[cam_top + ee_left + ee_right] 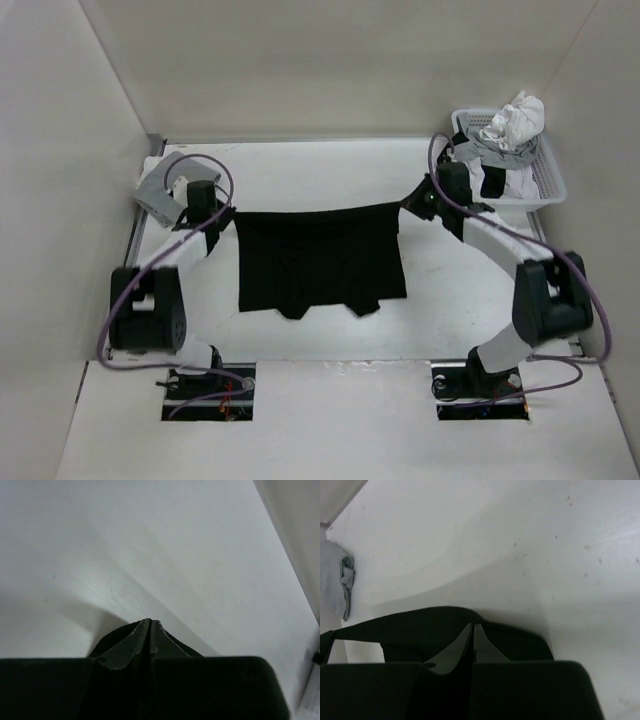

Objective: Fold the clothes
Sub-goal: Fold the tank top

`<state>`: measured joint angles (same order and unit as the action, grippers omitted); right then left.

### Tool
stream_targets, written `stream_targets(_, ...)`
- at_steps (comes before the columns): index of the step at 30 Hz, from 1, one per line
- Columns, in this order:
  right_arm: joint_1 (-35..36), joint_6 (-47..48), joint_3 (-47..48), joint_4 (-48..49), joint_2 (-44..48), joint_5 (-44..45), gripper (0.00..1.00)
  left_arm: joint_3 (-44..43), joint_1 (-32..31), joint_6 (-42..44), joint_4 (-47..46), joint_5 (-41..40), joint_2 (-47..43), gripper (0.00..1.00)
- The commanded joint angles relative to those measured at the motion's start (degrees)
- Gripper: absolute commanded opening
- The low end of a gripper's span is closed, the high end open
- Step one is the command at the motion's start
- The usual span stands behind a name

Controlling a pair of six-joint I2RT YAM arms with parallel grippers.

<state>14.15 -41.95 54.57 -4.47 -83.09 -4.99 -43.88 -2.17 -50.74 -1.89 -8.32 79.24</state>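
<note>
Tank top, one, basket, one

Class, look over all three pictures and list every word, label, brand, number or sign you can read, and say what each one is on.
None: no word, number or sign can be read in any view.
black tank top: plain fabric, no label or print showing.
white basket: no writing visible on its walls.
clothes pile in the basket: no print can be made out.
</note>
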Motion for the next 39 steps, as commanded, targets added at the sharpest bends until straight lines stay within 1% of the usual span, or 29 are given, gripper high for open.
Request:
stream_targets(1, -3.03, -1.02, 12.55, 9.31, -9.33, -7.65, 0.02, -11.82, 2.74, -1.99, -10.76, 1.54, 10.63, 0.00)
stream_targets(2, -3.82, -1.02, 15.98, 8.09, -12.50, -8.62, 0.01, -14.80, 2.57, -2.34, -10.24, 2.51, 13.71, 0.00)
stream_targets(3, -4.09, -1.02, 17.23, 7.73, -13.75, -8.80, 0.01, -15.88, 2.57, -2.35, -10.15, 3.47, 14.53, 0.00)
stream_targets(4, -4.35, -1.02, 18.02, 7.11, -14.38, -9.15, 0.01, -16.41, 2.48, -2.17, -9.89, 4.00, 14.62, 0.00)
stream_targets(6, -4.53, -0.94, 15.85, 7.89, -12.81, -9.16, 0.01, -13.97, 1.70, -1.99, -10.59, 3.40, 11.39, 0.00)
stream_targets(8, -4.44, -1.11, 10.59, 10.08, -9.13, -9.07, 0.01, -10.37, 0.82, -1.82, -11.46, 2.70, 7.44, 0.00)
stream_targets(14, -4.44, -4.01, -9.80, 18.17, 3.18, -8.72, 0.01, 5.36, -2.00, -1.03, -13.23, 0.14, -8.38, 0.00)
stream_targets(20, -4.35, -5.15, -22.47, 18.88, 13.55, -7.67, 0.01, 18.02, -2.26, 0.03, -11.39, 0.05, -21.56, 0.00)
stream_targets(24, -4.18, -6.56, -29.59, 18.45, 20.15, -5.65, 0.01, 24.53, -1.21, 0.20, -7.17, 1.28, -31.23, 0.00)
stream_targets(27, -3.13, -6.74, -33.29, 17.13, 21.65, -5.46, 0.01, 28.57, -0.59, 0.91, -3.74, 2.43, -36.95, 0.02)
stream_targets(31, -1.72, -8.66, -38.03, 17.30, 20.52, -5.29, 0.03, 33.58, 0.55, 0.99, -1.71, 2.95, -39.43, 0.05)
stream_targets(32, -1.63, -9.19, -38.91, 17.39, 20.08, -5.38, 0.06, 34.46, 0.90, 0.99, -1.71, 3.65, -39.51, 0.07)
stream_targets(33, -1.37, -9.20, -39.53, 17.56, 19.81, -5.46, 0.10, 35.26, 1.34, 0.82, -1.71, 4.01, -39.69, 0.09)
stream_targets(37, -0.75, -8.76, -38.93, 17.74, 21.30, -4.33, 0.34, 36.41, 4.06, 0.20, -1.80, 4.71, -40.39, 0.28)
stream_targets(38, -1.19, -8.24, -38.23, 17.83, 21.39, -3.71, 0.39, 35.80, 4.94, 0.20, -1.63, 5.15, -40.74, 0.32)
stream_targets(39, -1.54, -7.45, -37.17, 18.26, 20.78, -3.18, 0.43, 35.36, 5.29, 0.29, -1.63, 5.59, -40.92, 0.33)
